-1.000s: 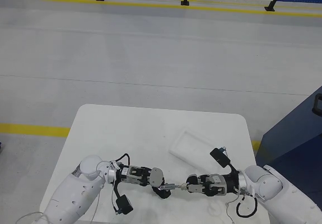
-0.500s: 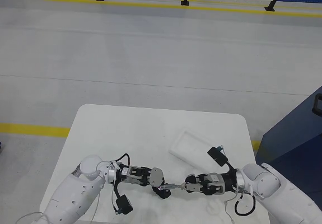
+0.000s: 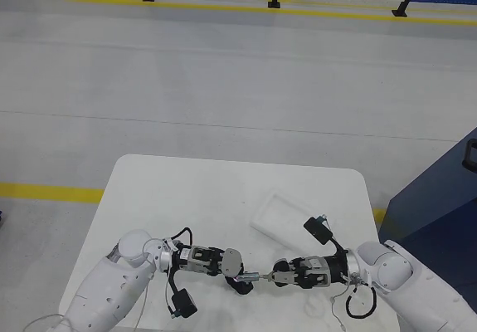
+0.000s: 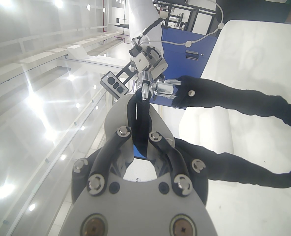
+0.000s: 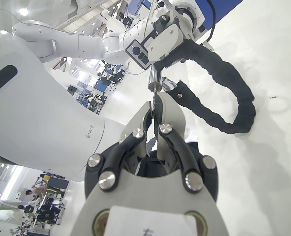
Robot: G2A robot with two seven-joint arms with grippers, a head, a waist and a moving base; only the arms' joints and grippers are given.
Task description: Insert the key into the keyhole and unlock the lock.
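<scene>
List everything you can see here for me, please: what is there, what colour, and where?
lock: one, silver barrel with black sleeved cable loop, held above the table, loop drooping toward it
key: one, silver head, blade at the barrel's end
tray: one, white, on the table beyond the grippers
table: one, white, under both arms
cabinet: one, blue, beside the table
left gripper: one, white and black, shut on the lock
right gripper: one, white and black, shut on the key
</scene>
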